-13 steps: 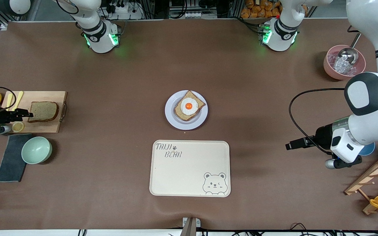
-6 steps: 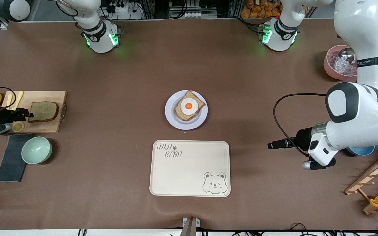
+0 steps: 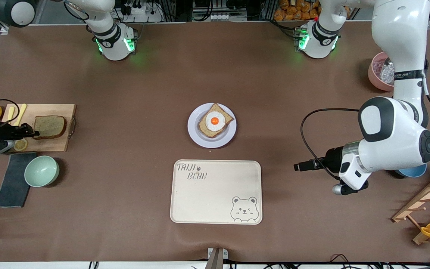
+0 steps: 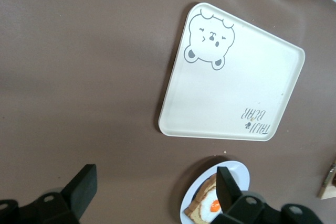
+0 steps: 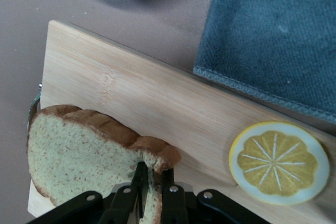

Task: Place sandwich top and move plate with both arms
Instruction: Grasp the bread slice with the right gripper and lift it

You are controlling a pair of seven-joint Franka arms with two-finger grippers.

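A wide table covered with a matte brown sheet (image 3: pixel 144 93) fills nearly the whole scene, lit evenly from above with soft shadows; the sheet wrinkles slightly at the edge nearest the front camera, where a small grey metal bracket (image 3: pixel 217 257) stands at the middle; along the edge by the arms' bases runs a dark cluttered strip with black cables and a white power strip (image 3: pixel 140 9); orange packets (image 3: pixel 297 9) are stacked there too.

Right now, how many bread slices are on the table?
2. A plain brown wholemeal bread slice lies on the wooden cutting board, pinched at its edge by the right gripper. A second slice, bearing a fried egg, sits on the round pale plate.
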